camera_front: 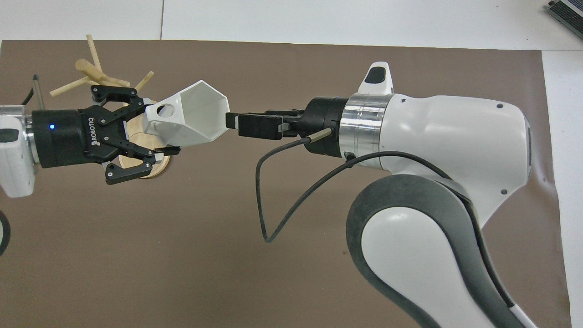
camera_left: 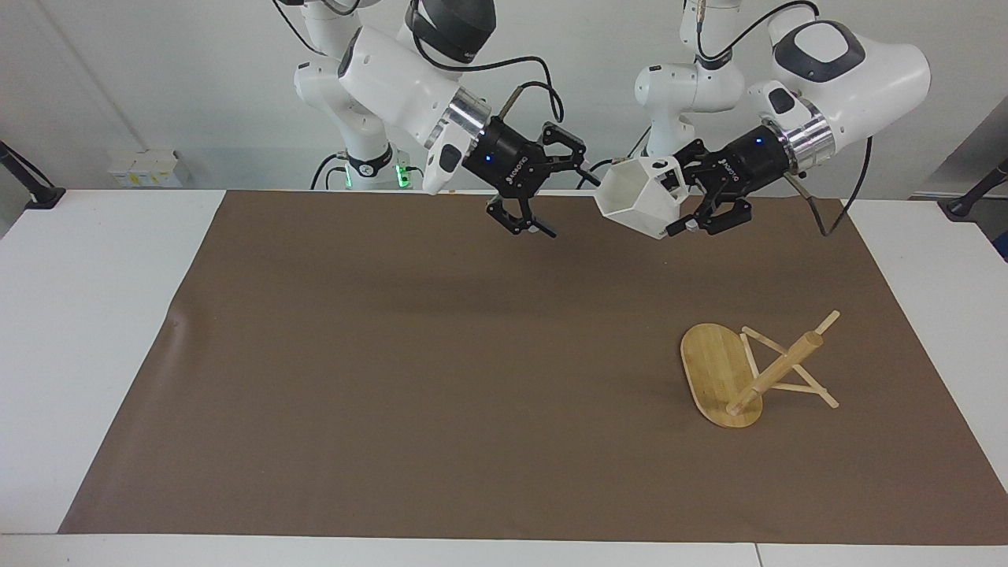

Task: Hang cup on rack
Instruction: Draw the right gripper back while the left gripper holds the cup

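**Cup held aloft, rack standing upright**

The left gripper clamps its fingers on the cup at the handle end. The right gripper, fingers spread wide and empty, hangs just off the rim. The rack stands upright on the mat; no need to right it first, I judge.

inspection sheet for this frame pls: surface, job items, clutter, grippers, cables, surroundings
Surface: brown mat on white table, wrinkle at the mat's edge toward the right arm's end.
Job's things: cup held in the air, mouth toward the right gripper; rack standing upright on the mat, toward the left arm's end.
Clutter: nothing seen.
Grippers: left gripper shut on the cup's handle end; right gripper open, beside the cup's mouth, not touching.
Cables: black cable looping from the right wrist.
Surroundings: white wall, power strip.
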Tool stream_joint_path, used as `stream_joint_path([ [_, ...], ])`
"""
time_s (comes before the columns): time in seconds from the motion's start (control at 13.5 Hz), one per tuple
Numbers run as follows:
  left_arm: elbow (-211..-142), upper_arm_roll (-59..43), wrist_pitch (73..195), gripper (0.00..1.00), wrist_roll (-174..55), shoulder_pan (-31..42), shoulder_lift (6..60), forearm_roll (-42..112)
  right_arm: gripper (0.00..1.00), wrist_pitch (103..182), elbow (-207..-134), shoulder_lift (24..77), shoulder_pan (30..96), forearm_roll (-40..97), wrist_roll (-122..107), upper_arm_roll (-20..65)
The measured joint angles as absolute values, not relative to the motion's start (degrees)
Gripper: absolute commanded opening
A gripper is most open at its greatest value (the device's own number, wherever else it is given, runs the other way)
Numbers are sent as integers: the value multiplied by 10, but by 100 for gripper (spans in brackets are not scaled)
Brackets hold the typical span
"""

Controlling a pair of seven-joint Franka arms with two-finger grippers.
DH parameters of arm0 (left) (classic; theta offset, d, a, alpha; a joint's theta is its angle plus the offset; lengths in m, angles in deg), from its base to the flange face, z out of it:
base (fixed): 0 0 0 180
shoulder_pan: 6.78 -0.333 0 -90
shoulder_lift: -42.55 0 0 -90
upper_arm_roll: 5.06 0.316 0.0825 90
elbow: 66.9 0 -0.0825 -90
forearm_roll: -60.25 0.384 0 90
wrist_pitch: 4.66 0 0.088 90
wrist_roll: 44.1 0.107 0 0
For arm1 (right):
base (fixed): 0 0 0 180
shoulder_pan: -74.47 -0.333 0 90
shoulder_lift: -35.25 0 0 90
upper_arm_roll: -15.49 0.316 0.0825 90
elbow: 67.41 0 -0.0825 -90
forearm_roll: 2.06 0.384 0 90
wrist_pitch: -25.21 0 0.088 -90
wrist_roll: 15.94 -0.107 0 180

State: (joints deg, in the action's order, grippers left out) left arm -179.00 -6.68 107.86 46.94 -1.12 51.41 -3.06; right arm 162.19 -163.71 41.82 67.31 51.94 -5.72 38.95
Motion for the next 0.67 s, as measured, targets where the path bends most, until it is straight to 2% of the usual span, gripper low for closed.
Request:
stream_joint_path([
  [0.67,-1797,-61,1080,0,469,-14,514,-28,100,1569,-1638,417,712,519,-57,388],
])
